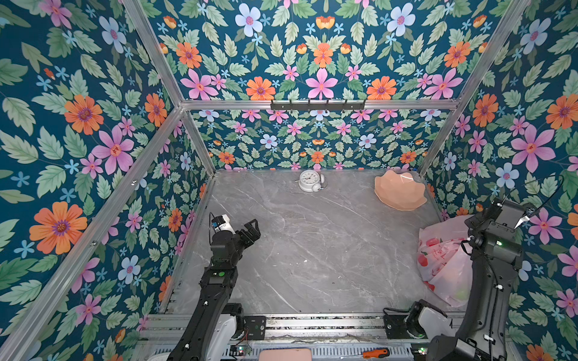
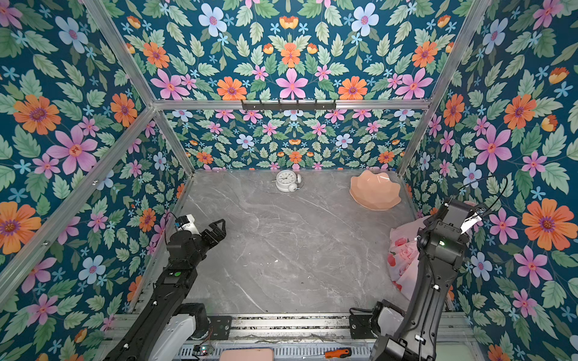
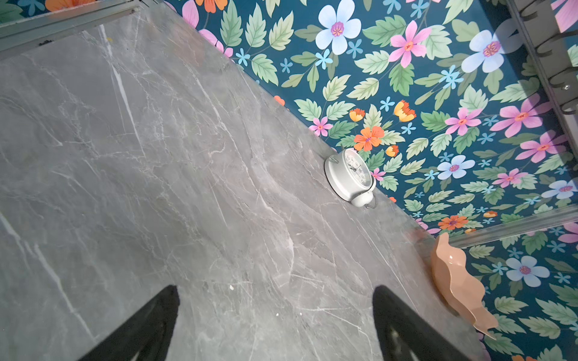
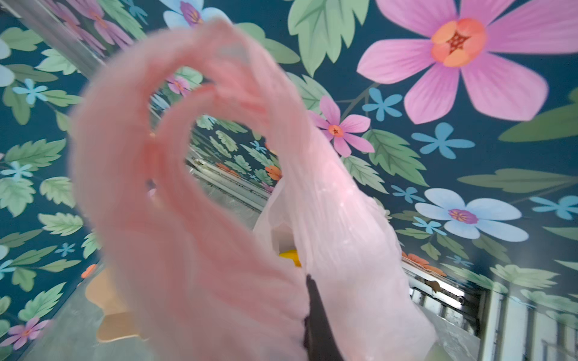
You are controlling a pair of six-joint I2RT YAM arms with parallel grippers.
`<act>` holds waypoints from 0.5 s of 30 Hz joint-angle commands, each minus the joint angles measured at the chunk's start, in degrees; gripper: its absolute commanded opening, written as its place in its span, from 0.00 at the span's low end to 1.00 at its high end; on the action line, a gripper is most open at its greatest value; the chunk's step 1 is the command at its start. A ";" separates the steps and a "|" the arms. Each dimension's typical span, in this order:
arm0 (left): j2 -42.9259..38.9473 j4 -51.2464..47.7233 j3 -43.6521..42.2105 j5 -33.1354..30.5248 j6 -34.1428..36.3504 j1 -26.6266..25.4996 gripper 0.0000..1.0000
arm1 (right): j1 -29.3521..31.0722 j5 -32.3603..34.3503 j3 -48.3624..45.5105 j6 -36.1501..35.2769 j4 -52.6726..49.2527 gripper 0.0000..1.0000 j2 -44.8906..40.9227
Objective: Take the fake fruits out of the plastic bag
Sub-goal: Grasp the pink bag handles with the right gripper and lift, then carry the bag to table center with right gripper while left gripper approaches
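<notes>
The left hand (image 1: pixel 251 230) hung empty, jaws apart, over the left side of the desk (image 1: pixel 312 250). A white alarm clock (image 1: pixel 309 180) and a peach dish (image 1: pixel 398 190) sat at the back, out of the way. At the far right edge the right hand (image 4: pixel 316 312) was clamped on the plastic bag (image 1: pixel 444 259) near its loop handles, with the fake fruits (image 4: pixel 290 254) inside. Opening the bag looked to be the step in hand, and next the mouth needed spreading despite the limp film.

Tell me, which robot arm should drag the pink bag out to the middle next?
Right, probably. The right end effector is shut on the plastic bag near its handle loops. The left end effector hangs open over the table, far across from the bag.
</notes>
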 commanded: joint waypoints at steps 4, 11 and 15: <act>3.76 -2.69 5.18 0.76 -0.34 0.16 0.99 | 13.34 0.73 2.19 -3.12 -4.57 0.00 -2.75; 3.29 -5.02 9.34 -2.24 0.55 0.15 0.99 | 39.68 13.27 5.31 -1.09 -12.02 0.00 -3.51; 2.88 -7.08 11.28 -4.27 1.19 0.10 0.99 | 53.03 16.38 8.11 -0.14 -12.65 0.00 -0.40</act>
